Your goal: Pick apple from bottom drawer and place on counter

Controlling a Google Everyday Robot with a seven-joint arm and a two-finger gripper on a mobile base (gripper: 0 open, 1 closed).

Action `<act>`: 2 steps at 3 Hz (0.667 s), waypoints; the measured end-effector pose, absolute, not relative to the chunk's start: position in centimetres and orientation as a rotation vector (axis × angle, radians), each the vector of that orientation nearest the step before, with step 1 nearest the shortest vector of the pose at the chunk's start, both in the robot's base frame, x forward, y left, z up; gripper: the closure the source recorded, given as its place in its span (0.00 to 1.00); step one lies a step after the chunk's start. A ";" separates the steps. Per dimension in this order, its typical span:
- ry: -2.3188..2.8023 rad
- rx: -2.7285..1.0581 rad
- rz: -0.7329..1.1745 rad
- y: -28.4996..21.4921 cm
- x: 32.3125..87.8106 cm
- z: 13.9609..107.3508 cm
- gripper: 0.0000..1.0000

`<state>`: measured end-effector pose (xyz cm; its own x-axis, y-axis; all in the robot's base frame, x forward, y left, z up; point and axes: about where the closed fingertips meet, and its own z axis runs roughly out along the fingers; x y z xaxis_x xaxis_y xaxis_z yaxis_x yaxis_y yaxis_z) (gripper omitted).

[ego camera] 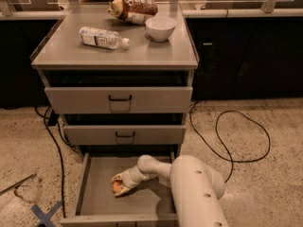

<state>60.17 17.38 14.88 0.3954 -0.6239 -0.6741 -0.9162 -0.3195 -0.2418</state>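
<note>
White arm (199, 193), dark holes (204, 195), perhaps yellowish gripper (118, 188) in bottom drawer (94, 197)

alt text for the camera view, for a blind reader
The robot's white arm reaches into the open bottom drawer, its gripper at the apple on the drawer floor. On the counter above sit a water bottle, a white bowl and a snack bag.

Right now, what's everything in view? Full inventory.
counter: 1, grey, cabinet top
water bottle: 1, clear, lying on counter, left
snack bag: 1, brown, lying at counter's back
bowl: 1, white, counter, back right
closed drawer fronts: 2, grey, black handles, below counter
bottom drawer: 1, grey, pulled open
apple: 1, red-orange, in bottom drawer
cable: 1, black, looped on floor, right
tape cross: 1, blue, floor, lower left
arm: 1, white, reaching into bottom drawer
end effector: 1, pale, at the apple
</note>
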 end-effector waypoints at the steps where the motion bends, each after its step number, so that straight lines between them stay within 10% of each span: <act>1: 1.311 -2.054 0.629 17.4 60.2 14.9 0.88; 2: 1.311 -2.054 0.629 17.4 60.2 14.9 1.00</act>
